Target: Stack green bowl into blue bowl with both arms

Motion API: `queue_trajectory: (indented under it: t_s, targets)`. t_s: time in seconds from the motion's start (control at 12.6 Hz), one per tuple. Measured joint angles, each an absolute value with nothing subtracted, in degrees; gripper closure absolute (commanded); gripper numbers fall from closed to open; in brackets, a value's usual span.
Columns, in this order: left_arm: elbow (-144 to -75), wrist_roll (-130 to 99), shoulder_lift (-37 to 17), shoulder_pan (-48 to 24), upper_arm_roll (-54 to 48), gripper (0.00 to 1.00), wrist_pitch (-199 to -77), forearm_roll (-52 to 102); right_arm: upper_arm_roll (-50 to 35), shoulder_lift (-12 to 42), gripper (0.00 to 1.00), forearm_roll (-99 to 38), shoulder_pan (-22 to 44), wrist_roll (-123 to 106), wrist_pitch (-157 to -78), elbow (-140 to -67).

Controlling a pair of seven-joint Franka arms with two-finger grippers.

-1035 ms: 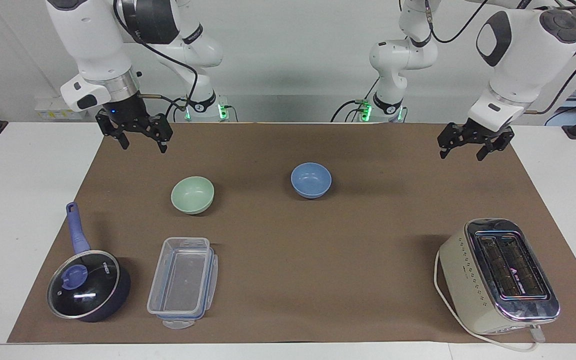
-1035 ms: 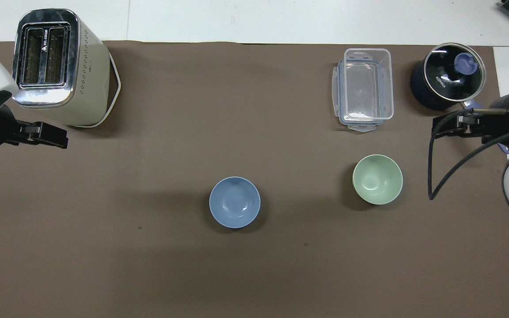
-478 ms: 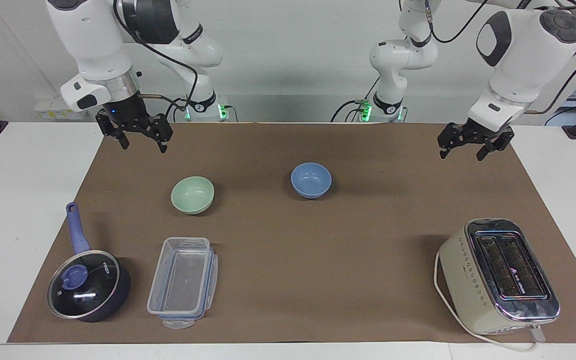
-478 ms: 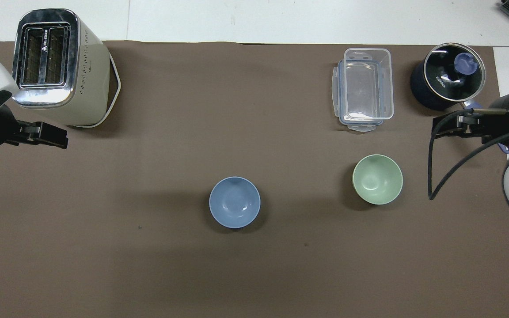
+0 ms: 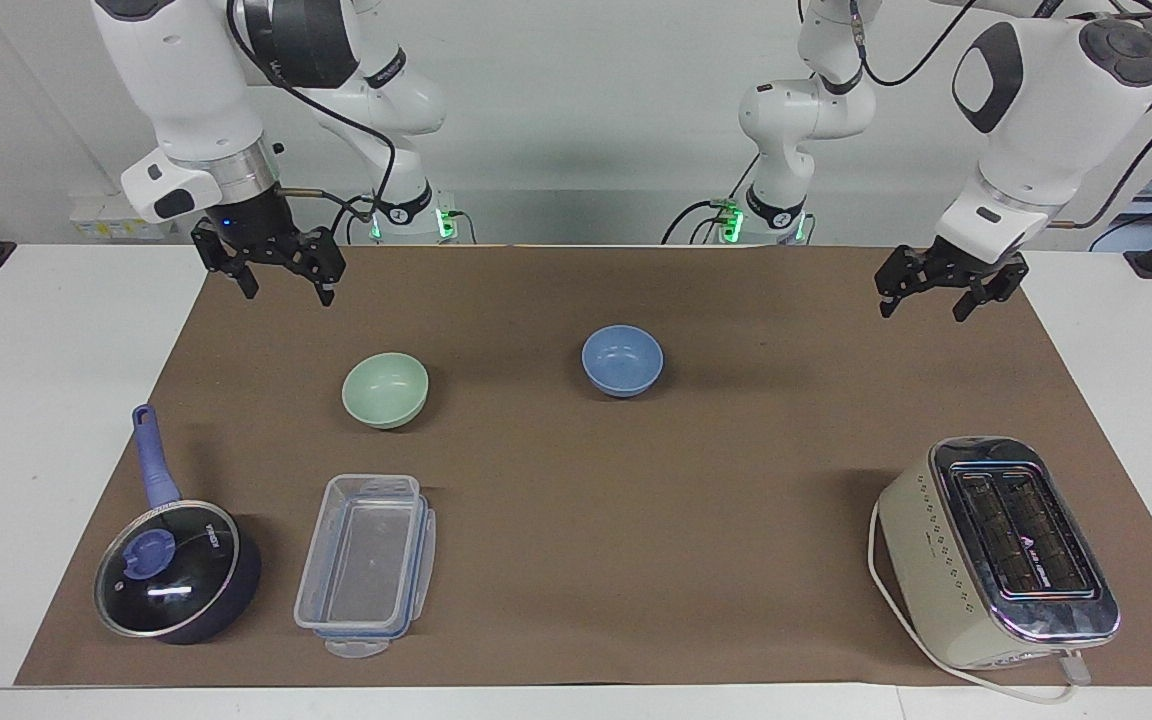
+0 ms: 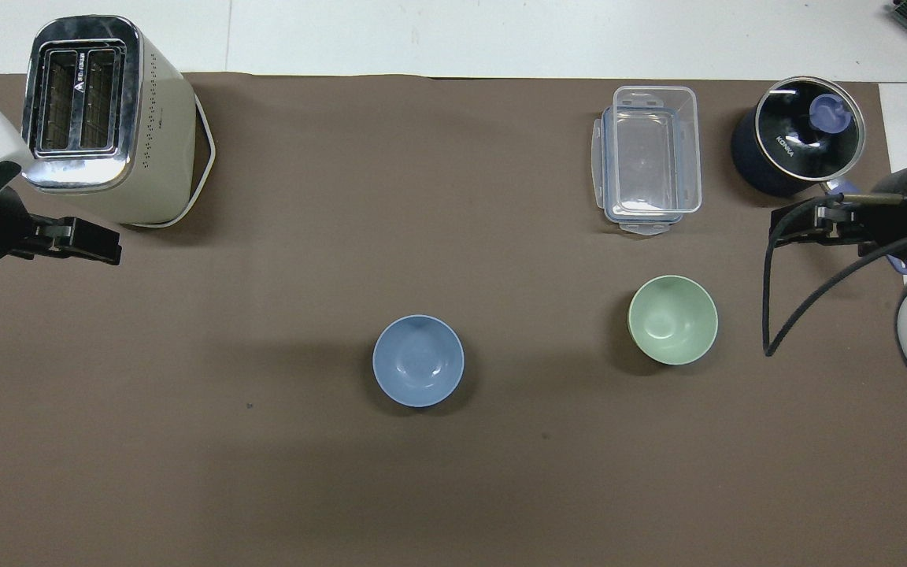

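The green bowl (image 5: 385, 389) sits upright on the brown mat toward the right arm's end; it also shows in the overhead view (image 6: 673, 319). The blue bowl (image 5: 622, 359) sits upright near the mat's middle, a little nearer to the robots, also in the overhead view (image 6: 418, 361). The bowls are well apart and both are empty. My right gripper (image 5: 288, 292) is open and empty, raised over the mat's corner at the right arm's end. My left gripper (image 5: 923, 308) is open and empty, raised over the mat's left arm's end.
A cream toaster (image 5: 1001, 550) with a white cord stands farthest from the robots at the left arm's end. A clear plastic container (image 5: 366, 562) and a dark blue lidded saucepan (image 5: 176, 585) stand farther from the robots than the green bowl.
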State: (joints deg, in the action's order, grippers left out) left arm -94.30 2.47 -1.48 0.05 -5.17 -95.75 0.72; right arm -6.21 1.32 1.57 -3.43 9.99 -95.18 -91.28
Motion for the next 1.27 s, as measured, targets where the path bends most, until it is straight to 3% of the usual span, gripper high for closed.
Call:
queue_trajectory:
  t_s: [0.88,1.27]
  targets:
    - [-94.30,2.46,-1.48,0.05,-5.16,0.00,-95.75,0.72,-6.20,1.32,0.00,1.57,-3.46,9.99,-95.18,-91.28]
    - [-94.30,2.45,-1.48,0.05,-5.16,0.00,-95.75,0.72,-6.03,1.24,0.00,1.57,-6.56,9.98,-96.99,-92.48]
